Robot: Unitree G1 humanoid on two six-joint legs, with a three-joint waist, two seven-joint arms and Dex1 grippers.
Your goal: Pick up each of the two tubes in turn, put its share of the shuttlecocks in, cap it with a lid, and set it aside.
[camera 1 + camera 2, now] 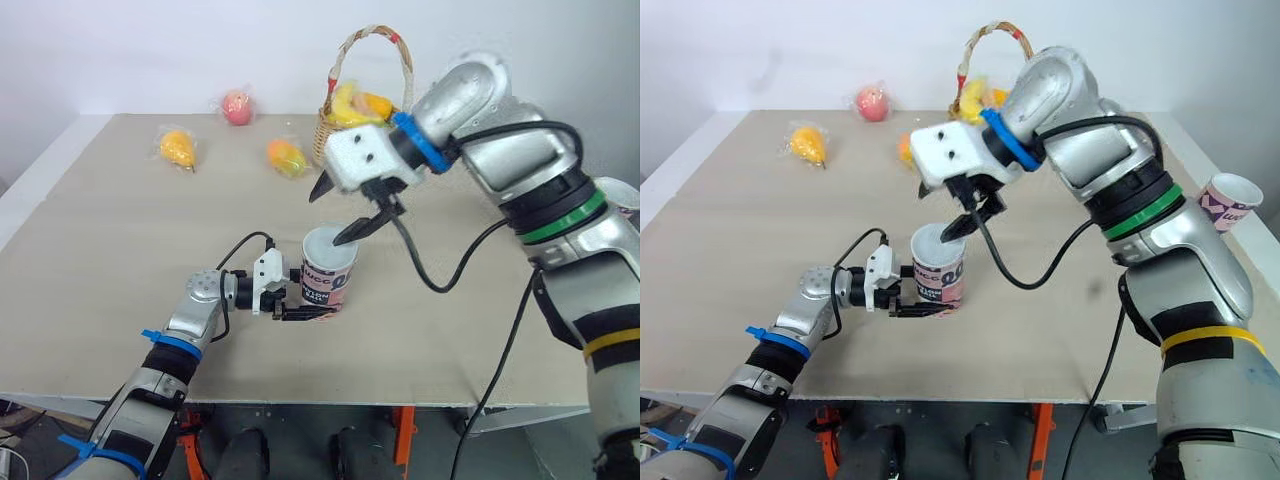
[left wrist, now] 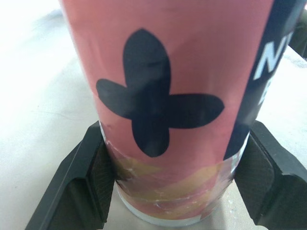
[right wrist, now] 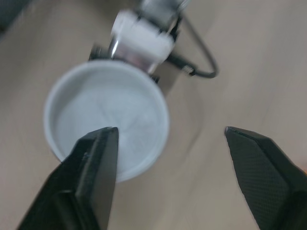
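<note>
On the table (image 1: 120, 300) the tube (image 1: 328, 275) is upright, pinched near its base by my left gripper (image 1: 300, 312); held that low, it could tip if I knock the rim. My right gripper (image 1: 325, 220) hangs wide open just above, one finger over its white top

The tube (image 1: 328, 275) is salmon pink with a black four-petalled mark and a dark navy band carrying white letters. It has yellow patches near its base, and its top is white. My left gripper (image 1: 312, 308) is black on a white mount. My right gripper (image 1: 328, 218) is black under a white housing with a blue band. The desk (image 1: 100, 250) is beige. At the upper left of the frame lie a pink-red fruit (image 1: 237, 107) and a yellow-orange fruit (image 1: 177, 148). The tan woven basket (image 1: 324, 135) has a red-and-white handle. At the right edge, a white cup (image 1: 1230, 203) bears a purple pattern.
</note>
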